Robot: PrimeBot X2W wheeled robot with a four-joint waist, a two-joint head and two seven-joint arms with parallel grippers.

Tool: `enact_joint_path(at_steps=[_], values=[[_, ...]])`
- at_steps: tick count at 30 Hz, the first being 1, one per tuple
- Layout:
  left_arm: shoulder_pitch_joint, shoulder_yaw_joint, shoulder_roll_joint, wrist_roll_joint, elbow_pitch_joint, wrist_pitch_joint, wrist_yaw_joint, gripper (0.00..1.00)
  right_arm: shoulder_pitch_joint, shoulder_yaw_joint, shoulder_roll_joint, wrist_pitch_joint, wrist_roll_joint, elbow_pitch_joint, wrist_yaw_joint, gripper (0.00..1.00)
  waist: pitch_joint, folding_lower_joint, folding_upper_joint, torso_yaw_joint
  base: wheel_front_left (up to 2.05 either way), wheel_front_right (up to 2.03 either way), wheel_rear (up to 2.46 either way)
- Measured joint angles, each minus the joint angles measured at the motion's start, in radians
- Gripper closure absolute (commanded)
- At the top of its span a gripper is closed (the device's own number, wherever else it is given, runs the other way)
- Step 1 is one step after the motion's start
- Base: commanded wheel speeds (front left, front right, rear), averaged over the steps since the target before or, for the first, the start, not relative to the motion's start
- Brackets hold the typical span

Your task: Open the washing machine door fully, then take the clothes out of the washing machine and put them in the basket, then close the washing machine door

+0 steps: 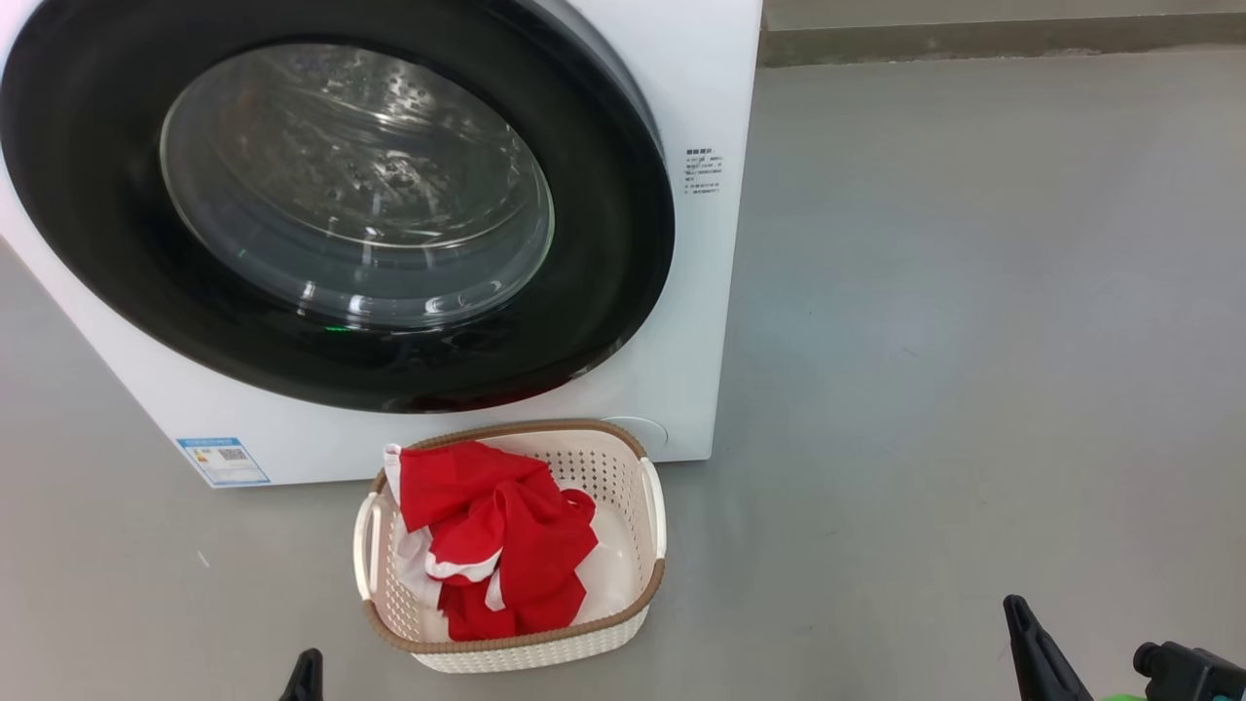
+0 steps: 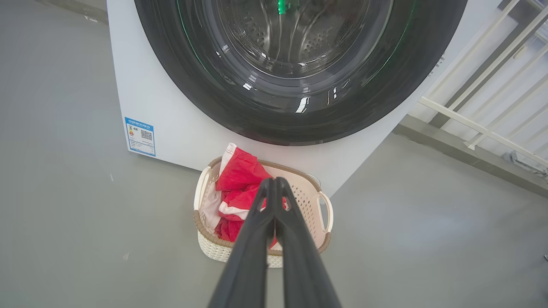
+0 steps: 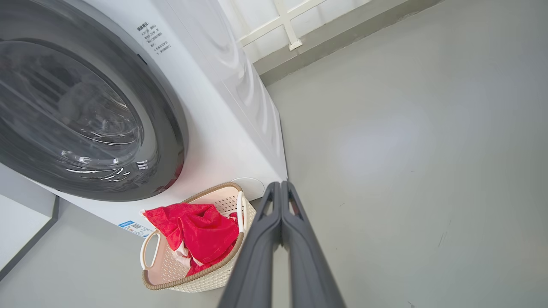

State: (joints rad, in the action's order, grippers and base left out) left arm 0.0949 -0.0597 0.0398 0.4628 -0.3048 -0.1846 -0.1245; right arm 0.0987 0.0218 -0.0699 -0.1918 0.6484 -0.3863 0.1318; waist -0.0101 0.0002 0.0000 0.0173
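Your left claw [image 2: 274,182] and right claw [image 3: 280,186] both have their long dark fingers pressed together, empty, above the smooth grey floor [image 1: 973,341]. The red clothes [image 1: 496,545], soft and crumpled with white trim, lie heaped in the perforated cream basket [image 1: 633,623] with its brown woven-look rim. It stands just before the white washing machine [image 1: 701,97], handles to left and right; I cannot tell its longer side. The glossy, round washing machine door [image 1: 604,243] lies against the front, its glass facing you. The left wrist view adds a white railing [image 2: 471,124]; the right wrist view shows the machine's embossed side panel [image 3: 239,85].
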Motion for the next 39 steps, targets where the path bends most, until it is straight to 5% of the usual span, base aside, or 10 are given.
enact_joint_path(at_steps=[39], values=[[-0.064,-0.007,0.000,0.491,0.012,0.128,0.000,1.00,-0.065,0.048,0.013,0.132,0.411,0.049,0.000,1.00,0.003,-0.0001,0.0000,-0.008,0.00,0.00,0.00]])
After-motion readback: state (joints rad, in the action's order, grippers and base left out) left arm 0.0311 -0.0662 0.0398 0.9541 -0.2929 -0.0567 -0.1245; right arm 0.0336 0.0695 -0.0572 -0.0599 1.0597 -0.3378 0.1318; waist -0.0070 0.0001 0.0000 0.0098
